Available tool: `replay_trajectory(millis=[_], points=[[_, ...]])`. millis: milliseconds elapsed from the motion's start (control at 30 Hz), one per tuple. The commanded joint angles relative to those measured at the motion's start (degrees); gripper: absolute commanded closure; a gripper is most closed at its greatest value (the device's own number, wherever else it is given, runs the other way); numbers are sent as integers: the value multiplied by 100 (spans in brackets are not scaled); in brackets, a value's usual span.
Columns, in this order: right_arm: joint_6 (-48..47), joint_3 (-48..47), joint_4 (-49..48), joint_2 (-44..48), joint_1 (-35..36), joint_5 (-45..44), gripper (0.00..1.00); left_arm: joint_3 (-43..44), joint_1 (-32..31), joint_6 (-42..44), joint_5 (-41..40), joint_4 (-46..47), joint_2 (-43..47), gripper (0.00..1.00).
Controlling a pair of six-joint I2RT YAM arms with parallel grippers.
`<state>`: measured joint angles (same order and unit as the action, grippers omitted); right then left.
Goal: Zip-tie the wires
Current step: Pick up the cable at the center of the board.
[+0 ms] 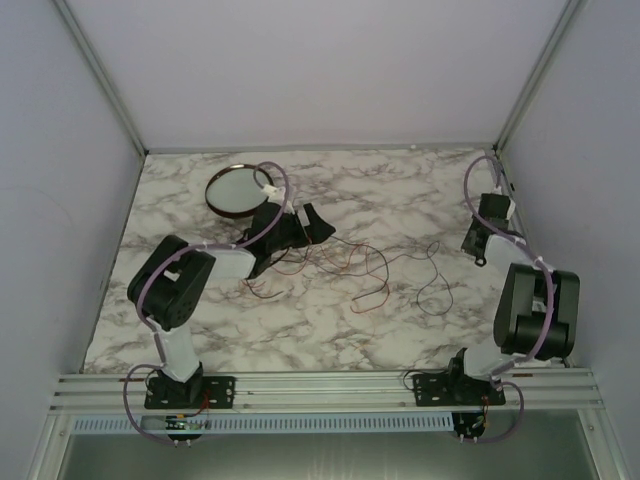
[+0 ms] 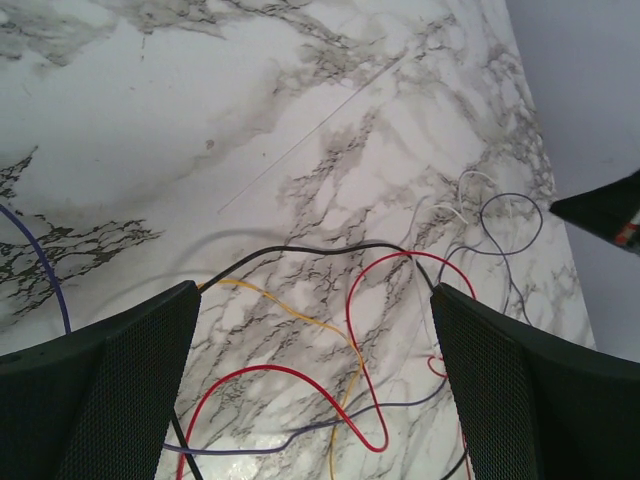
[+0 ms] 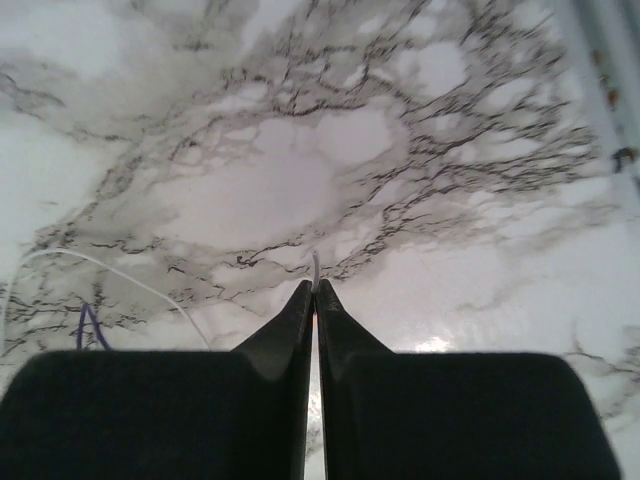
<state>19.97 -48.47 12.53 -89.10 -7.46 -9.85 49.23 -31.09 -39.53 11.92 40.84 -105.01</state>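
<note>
left claw (image 2: 315, 290) gaping over wires (image 2: 300, 249); right claw (image 3: 315, 290) clamped on white strip (image 3: 315, 262). best: lower left, bunch strands trailing toward 3 o'clock before closing.

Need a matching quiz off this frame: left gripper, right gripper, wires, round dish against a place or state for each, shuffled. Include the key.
Column 1
1. left gripper
2. right gripper
3. wires
4. round dish

Column 2
A. toward the far left of the table
B. jaws closed together
C. sprawled loose across the middle of the table
D. jaws wide apart, wires below

Pairs: 1-D; 2-B; 3-C; 4-A
</note>
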Motion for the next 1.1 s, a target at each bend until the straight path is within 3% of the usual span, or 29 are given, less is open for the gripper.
replay_trajectory(millis=[0, 267, 667, 800, 1067], points=[[22, -103, 26, 882, 40, -421, 100, 148, -36, -8, -136, 192, -184, 0], [-60, -426, 723, 2449, 75, -1091, 100, -83, -68, 15, -266, 184, -259, 0], [-146, -927, 782, 4311, 112, -677, 100, -504, -103, -37, -462, 349, -357, 0], [-285, -1112, 613, 4591, 119, -18, 100, -350, -107, 208, -371, 338, -32, 0], [-642, -1270, 363, 4611, 120, 2373, 100, 918, -172, 1167, 162, -287, 1022, 0]])
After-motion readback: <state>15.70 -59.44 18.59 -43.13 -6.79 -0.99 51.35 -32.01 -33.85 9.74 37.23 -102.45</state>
